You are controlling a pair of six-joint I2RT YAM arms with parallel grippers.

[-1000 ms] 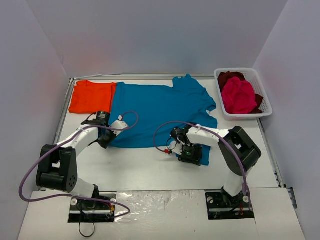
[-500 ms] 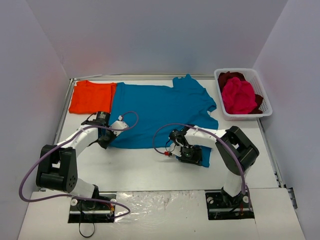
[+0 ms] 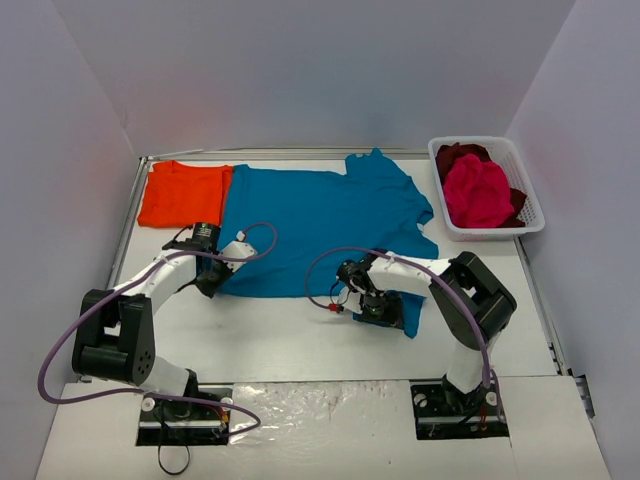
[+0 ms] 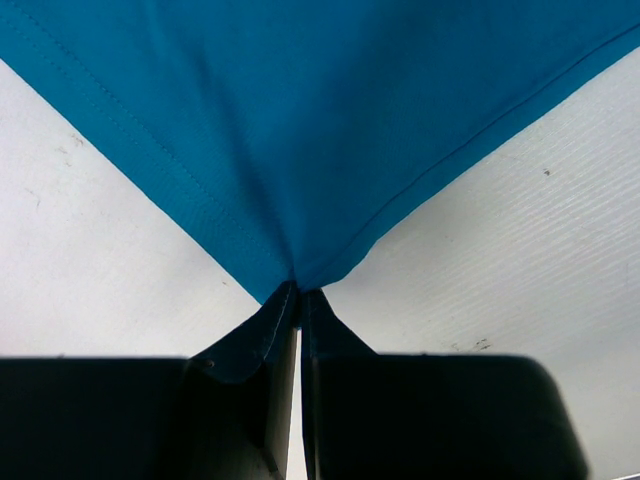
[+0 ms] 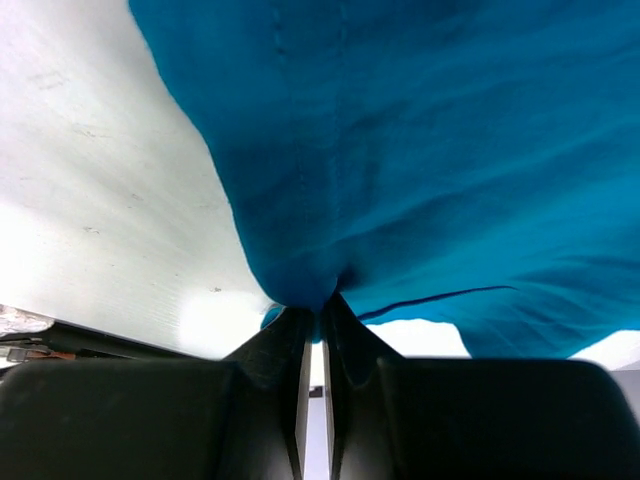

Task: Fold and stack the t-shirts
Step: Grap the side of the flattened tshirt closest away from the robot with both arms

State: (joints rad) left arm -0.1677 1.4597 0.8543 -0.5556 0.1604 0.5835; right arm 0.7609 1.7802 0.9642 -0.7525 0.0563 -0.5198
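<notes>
The left tool [image 4: 298,292] is pressed together on a pointed corner of the teal-blue t-shirt [image 4: 300,120], with the cloth fanning away from its tips. The right tool [image 5: 320,312] is likewise pinching a gathered fold of the same shirt at its near right end, probably a sleeve.

Seen from above, the left tool [image 3: 208,278] holds the near left corner and the right tool [image 3: 374,308] the near right one. The whole t-shirt [image 3: 320,215] therefore lies beyond both, spread flat on the table [image 3: 280,340]. Its long axis runs left to right, so a fold would likely carry the near edge away from the arms.

An orange t-shirt [image 3: 183,193] lies just beside the teal one at the far left. A white basket [image 3: 531,217] at the far right holds a magenta-pink t-shirt [image 3: 478,190] over a dark red t-shirt [image 3: 458,153] that is mostly buried.

The right tool's body hides its pinch point from above, the neckline is hard to make out, and how deep either grip reaches cannot be told.
</notes>
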